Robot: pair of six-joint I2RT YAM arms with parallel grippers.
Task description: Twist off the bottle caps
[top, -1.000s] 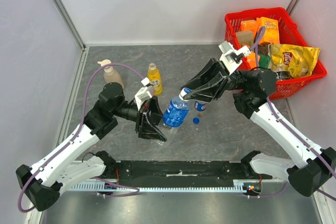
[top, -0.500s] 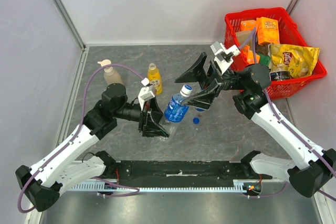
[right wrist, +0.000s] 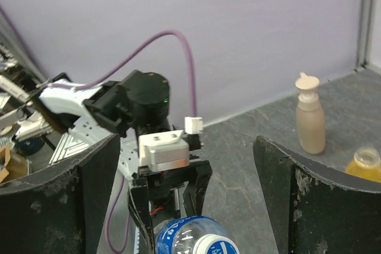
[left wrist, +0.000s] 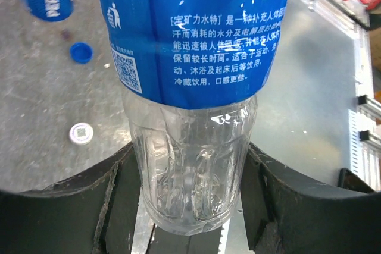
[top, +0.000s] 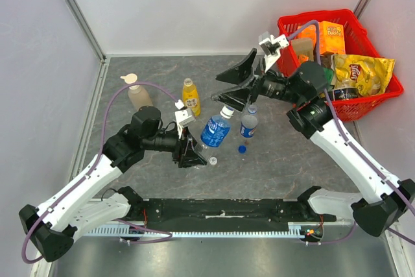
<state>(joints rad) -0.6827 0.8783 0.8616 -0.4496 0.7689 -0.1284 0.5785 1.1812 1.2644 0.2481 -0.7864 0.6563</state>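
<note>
Bottle (left wrist: 191,57) base pinched by left end effector (left wrist: 190,173), top cut off; right end effector (right wrist: 187,176) spread above cap (right wrist: 218,247).

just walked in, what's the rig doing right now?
Cap unscrewing is in progress. The left gripper is clamped on the base of a tilted clear plastic bottle with a blue label, whose white screw cap is on. The right gripper is wide open next to that cap, gripping nothing. A loose blue cap and a loose white cap lie on the grey table. The small Pepsi bottle looks uncapped.
</note>
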